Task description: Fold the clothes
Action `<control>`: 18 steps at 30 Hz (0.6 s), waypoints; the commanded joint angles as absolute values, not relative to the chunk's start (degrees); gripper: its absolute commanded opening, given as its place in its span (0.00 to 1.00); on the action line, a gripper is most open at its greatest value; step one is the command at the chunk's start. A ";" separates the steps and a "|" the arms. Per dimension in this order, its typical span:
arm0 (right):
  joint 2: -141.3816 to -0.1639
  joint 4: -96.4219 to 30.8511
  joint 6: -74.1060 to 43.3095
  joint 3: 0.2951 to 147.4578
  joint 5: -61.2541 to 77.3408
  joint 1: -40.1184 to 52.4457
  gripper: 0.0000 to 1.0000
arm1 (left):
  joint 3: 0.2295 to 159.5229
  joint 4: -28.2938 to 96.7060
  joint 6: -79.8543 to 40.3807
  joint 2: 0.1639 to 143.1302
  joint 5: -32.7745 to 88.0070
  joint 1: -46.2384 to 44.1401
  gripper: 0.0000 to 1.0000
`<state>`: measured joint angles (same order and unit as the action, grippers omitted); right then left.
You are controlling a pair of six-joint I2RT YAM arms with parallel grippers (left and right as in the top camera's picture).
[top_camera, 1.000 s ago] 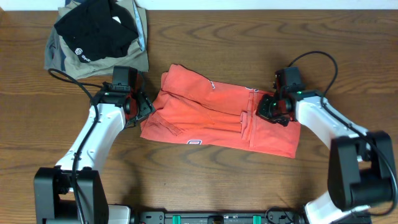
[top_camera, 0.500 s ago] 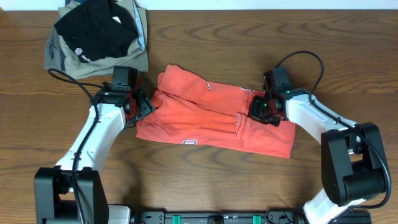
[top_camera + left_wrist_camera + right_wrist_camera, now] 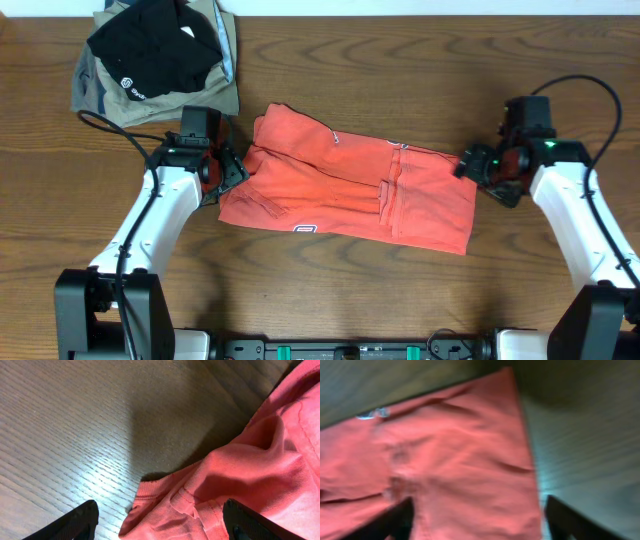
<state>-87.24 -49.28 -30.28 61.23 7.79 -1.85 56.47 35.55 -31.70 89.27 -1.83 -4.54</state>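
The clothes, a red-orange T-shirt (image 3: 350, 190), lie folded into a rough rectangle in the middle of the wooden table, with a small printed patch at the front edge. My left gripper (image 3: 228, 170) stands open at the shirt's left edge. In the left wrist view its gripper (image 3: 160, 527) has wide-apart fingertips (image 3: 75, 522) straddling a crumpled hem of the T-shirt (image 3: 240, 475). My right gripper (image 3: 478, 168) hovers open just right of the shirt's right edge, holding nothing. In the blurred right wrist view the gripper (image 3: 480, 525) is above the flat T-shirt (image 3: 445, 460).
A black folded garment (image 3: 150, 45) with a small white logo lies on a khaki-grey garment (image 3: 95, 95) at the back left corner. Bare wood (image 3: 350, 290) stretches in front of the shirt. Black cables loop behind both arms.
My right gripper, shut on the shirt's right part and carrying it leftward, has opened, let go and drawn back to the right. The left arm has stayed in place.
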 commanded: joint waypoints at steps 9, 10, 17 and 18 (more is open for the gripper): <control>-87.79 -50.70 -25.32 55.59 12.51 1.19 0.12 | 55.35 35.57 -31.83 90.02 -1.98 -4.19 0.81; -87.77 -50.70 -25.76 54.61 12.49 1.72 0.12 | 55.35 35.57 -31.83 90.02 -1.98 -4.19 0.81; -87.77 -46.94 -28.84 45.32 12.47 4.16 0.13 | 55.35 35.57 -31.83 90.02 -1.98 -4.19 0.81; -87.79 -46.02 -29.41 44.05 12.47 4.29 0.13 | 55.35 35.57 -31.83 90.02 -1.98 -4.19 0.81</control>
<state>-87.37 -47.22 -27.05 47.16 12.19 3.33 56.47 35.55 -31.70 89.27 -1.72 -4.54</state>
